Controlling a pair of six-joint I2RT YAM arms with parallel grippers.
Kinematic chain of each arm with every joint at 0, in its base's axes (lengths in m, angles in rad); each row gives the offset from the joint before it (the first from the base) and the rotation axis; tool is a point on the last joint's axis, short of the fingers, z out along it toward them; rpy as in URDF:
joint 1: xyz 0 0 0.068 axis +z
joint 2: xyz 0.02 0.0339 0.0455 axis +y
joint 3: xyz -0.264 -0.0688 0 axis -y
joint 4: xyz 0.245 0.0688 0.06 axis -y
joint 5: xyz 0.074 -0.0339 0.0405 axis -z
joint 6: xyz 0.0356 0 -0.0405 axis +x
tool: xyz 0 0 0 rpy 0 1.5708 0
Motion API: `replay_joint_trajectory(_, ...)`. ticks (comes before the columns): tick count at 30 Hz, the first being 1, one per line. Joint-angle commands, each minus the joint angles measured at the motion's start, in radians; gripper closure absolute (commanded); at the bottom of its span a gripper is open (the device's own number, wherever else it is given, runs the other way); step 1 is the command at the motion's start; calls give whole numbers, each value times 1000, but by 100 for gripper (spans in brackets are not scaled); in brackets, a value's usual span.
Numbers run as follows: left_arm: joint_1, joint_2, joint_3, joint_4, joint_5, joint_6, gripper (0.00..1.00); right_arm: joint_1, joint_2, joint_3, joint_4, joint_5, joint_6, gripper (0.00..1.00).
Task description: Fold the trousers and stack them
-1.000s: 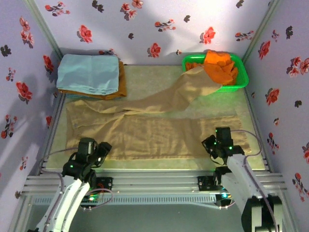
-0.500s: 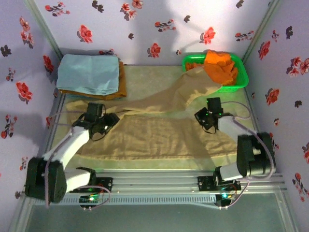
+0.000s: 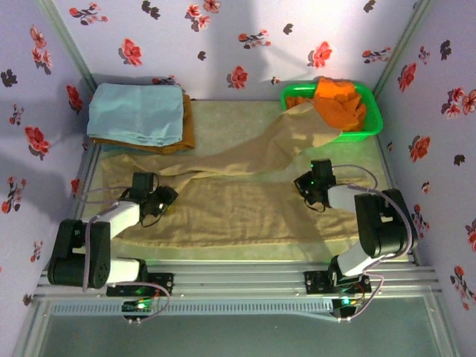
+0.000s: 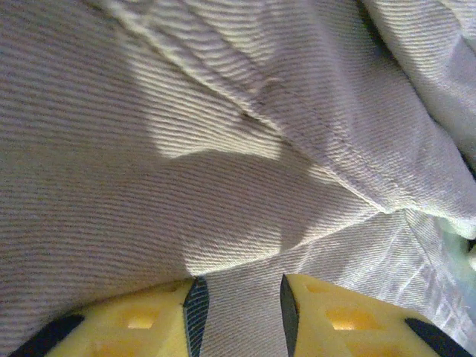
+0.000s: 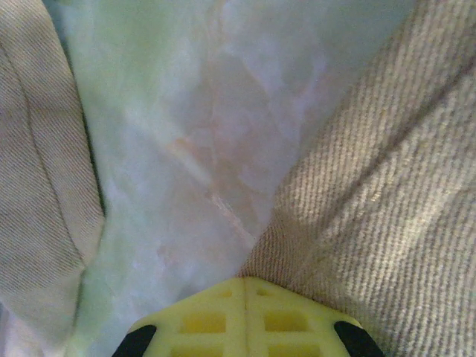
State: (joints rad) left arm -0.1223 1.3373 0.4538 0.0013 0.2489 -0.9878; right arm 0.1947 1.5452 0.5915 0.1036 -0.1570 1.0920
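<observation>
Quick update from where I'm standing: a second ago both arms were tucked back by their bases, and now they've swung out over the trousers (image 3: 238,208). The left claw (image 3: 158,199) sits down on the cloth at its end, and the right claw (image 3: 306,184) does the same at the other. The main spread of tan fabric lies flat on the desk (image 3: 245,119) between them.

In its own camera the left claw has its jaws only a narrow gap apart, with ribbed cloth and a seam right under the tips. Can't tell if it's actually nipped anything. The right claw is closed tight, fingertips meeting, with the edge of the cloth right at the tips and bare desk just beyond. Whether there's a pinch of fabric in there, no idea.

The trousers themselves haven't budged much. One leg runs away beyond the right claw and hangs over the rim of the green basket (image 3: 372,123), next to the orange garments (image 3: 338,100). The light blue cloth (image 3: 137,111) sits beyond the left claw.

So my read: no fold yet, they're just getting grips. That stray leg will need pulling clear of the basket.
</observation>
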Motion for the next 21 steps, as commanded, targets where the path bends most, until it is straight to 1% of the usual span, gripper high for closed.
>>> replay_joint_trajectory(1, 47, 29, -93, -168, 56, -20, 66, 3, -41, -74, -286, 26, -82, 100)
replay_joint_trajectory(3, 70, -12, -148, -189, 76, -38, 67, 3, -122, -123, -317, 16, -84, 100)
replay_joint_trajectory(5, 79, -80, -209, -232, 71, -53, 68, 4, -197, -160, -361, 14, -82, 100)
replay_joint_trajectory(8, 84, -219, -249, -363, 45, -63, 70, 2, -300, -178, -452, 28, -96, 100)
replay_joint_trajectory(11, 85, -382, -252, -503, 45, -81, 70, -9, -375, -146, -541, 43, -141, 100)
replay_joint_trajectory(13, 91, -471, -218, -556, 35, -83, 69, -15, -395, -91, -553, 43, -186, 99)
replay_joint_trajectory(14, 94, -491, -189, -563, 30, -81, 68, -13, -388, -42, -552, 45, -207, 93)
replay_joint_trajectory(16, 109, -461, -101, -566, 30, -54, 64, -15, -336, 59, -542, 43, -243, 80)
replay_joint_trajectory(17, 113, -414, -51, -567, 35, -28, 60, -14, -287, 121, -532, 39, -264, 73)
replay_joint_trajectory(19, 118, -322, 46, -566, 46, 20, 52, -16, -175, 244, -532, 20, -293, 67)
replay_joint_trajectory(21, 121, -236, 137, -550, 50, 73, 44, -16, -54, 353, -506, -13, -314, 58)
